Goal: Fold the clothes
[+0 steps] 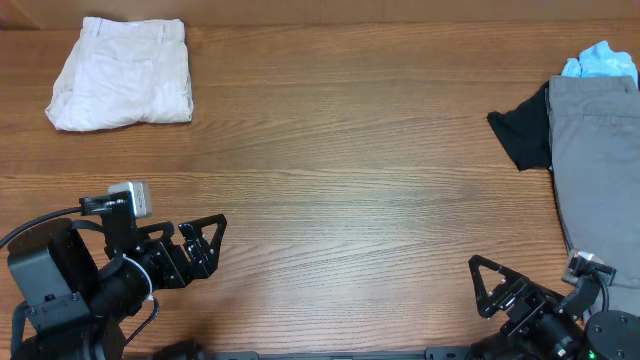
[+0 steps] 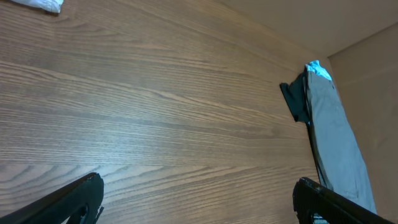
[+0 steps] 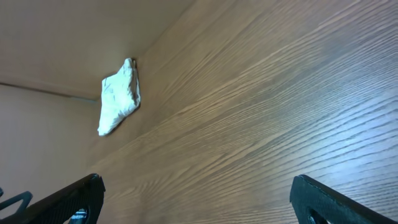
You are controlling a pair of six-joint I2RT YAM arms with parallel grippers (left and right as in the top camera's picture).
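Note:
The cream-beige trousers (image 1: 122,73) lie folded into a compact square at the table's far left corner, waistband at the far side. They also show in the right wrist view (image 3: 118,96) as a small pale bundle, and a sliver shows in the left wrist view (image 2: 38,4). My left gripper (image 1: 205,240) is open and empty near the front left, far from the trousers. My right gripper (image 1: 490,285) is open and empty at the front right. Both wrist views show wide-apart fingers over bare wood.
Grey trousers (image 1: 598,170) lie along the right edge, with a black garment (image 1: 522,135) beside them and a light blue cloth (image 1: 600,62) at their far end. They also show in the left wrist view (image 2: 333,134). The wooden table (image 1: 350,180) spans the view.

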